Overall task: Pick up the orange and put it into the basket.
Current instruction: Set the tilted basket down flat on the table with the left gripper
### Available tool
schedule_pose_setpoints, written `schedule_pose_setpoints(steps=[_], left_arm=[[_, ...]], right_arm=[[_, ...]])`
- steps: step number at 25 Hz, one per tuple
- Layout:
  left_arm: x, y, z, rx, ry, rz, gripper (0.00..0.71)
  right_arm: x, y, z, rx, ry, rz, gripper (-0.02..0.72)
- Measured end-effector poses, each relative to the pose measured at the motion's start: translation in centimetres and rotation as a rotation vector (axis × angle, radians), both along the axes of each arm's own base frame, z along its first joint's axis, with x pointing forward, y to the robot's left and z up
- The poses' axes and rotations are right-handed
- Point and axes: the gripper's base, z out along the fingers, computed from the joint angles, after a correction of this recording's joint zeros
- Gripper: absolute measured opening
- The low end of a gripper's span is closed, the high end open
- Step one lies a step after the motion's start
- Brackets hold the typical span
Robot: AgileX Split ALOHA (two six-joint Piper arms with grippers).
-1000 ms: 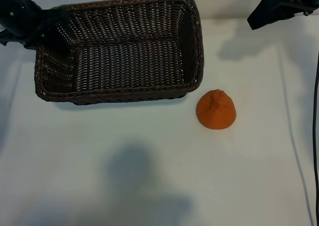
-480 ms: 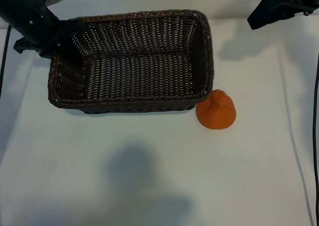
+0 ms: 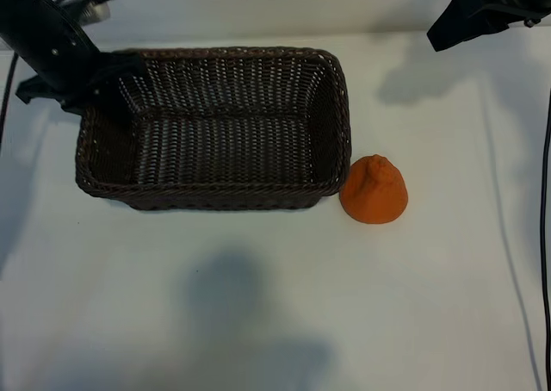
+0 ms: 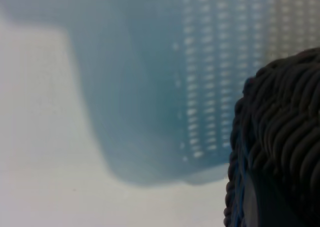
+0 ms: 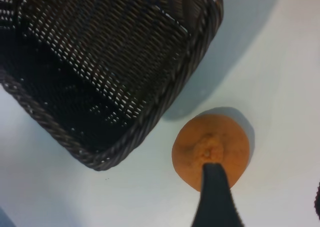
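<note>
Overall, plain white table (image 3: 258, 322) under basket (image 3: 215, 197) and orange (image 3: 374, 190).

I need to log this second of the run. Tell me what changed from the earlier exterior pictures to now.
The left gripper, shut on the basket's far left corner, lowered it over the table: first right, until its near right corner neared the orange, then slightly back left and toward the camera. Its right end now sits right beside the orange. The orange and the open right gripper, parked at top right, stayed put.

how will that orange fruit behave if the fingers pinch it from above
The matte, cone-shaped orange fruit sits on a broad flat base, so it probably won't roll. Its tapered sides may let fingers slide upward. The bumpy skin likely adds grip.
</note>
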Motion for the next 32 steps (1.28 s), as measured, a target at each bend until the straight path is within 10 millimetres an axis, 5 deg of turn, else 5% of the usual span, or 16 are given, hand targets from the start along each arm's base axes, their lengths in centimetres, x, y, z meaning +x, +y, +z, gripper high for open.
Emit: schedule_pose_setpoints(steps=[13,32], left_arm=[[0.7,-0.4,-4.0,-0.037,0.085,0.015,0.158],[0.9,-0.5,-4.2,-0.046,0.074,0.008,0.158]], right_arm=[[0.0,0.0,0.0,0.0,0.0,0.0,0.462],[0.0,0.0,0.0,0.0,0.0,0.0,0.462]])
